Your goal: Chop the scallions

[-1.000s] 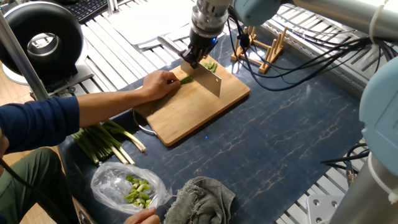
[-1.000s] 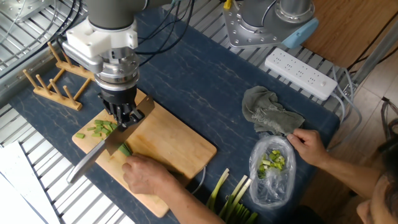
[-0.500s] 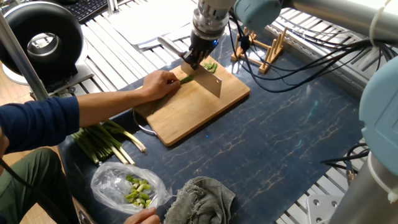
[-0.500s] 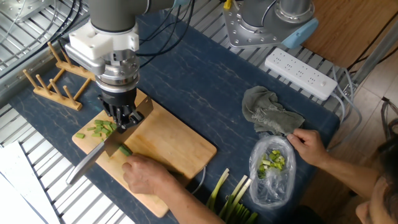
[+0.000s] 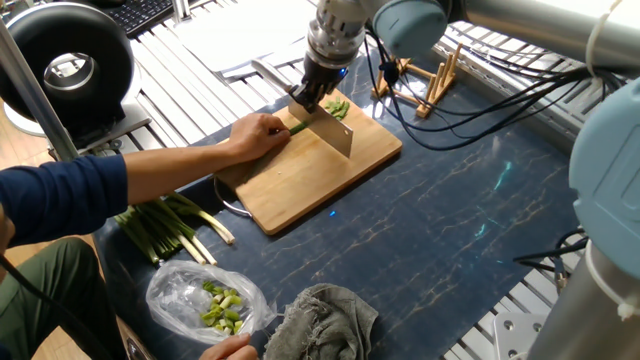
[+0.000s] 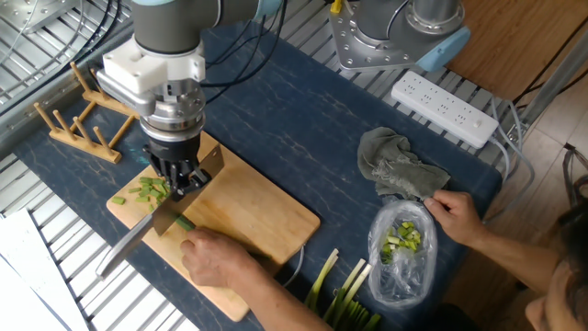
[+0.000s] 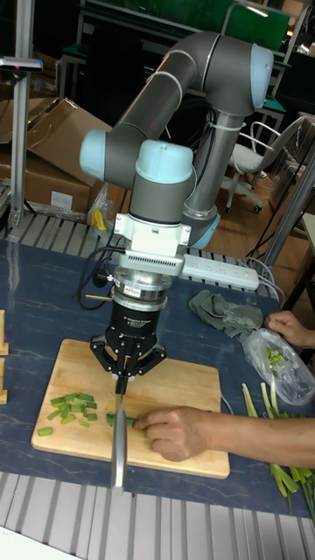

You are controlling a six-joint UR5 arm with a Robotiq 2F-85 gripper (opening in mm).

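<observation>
The knife (image 6: 156,223) has come down a little toward the cutting board (image 6: 253,216) compared with a moment ago; in the earlier frames its edge sat higher over the stalk. I take this as the downward part of a chopping stroke, with another cut due once the stalk is fed forward.

The end effector (image 7: 122,366) is closed on the knife handle, its fingers clamped tight around it, with the blade pointing down at the board.

The scallions (image 6: 184,222) lie on the board just under the blade. A person's hand (image 6: 216,258) pins the uncut part, so only a short green end shows between fingers and blade. The cut bits (image 7: 72,409) sit in a loose pile on the board's far end, beyond the knife from the hand. I count roughly ten pieces, though they overlap and an exact count is not possible.

There is one board, one knife and one visible stalk under the hand; whether more are hidden there I cannot tell. Near the surface's corner by the person lie one bundle of thicker stalks (image 5: 165,226), one clear bag (image 6: 401,250) of pale chunks held by the person's other hand (image 6: 457,214), and one grey rag (image 6: 395,170). One wooden rack (image 6: 78,124) stands beside the board.
</observation>
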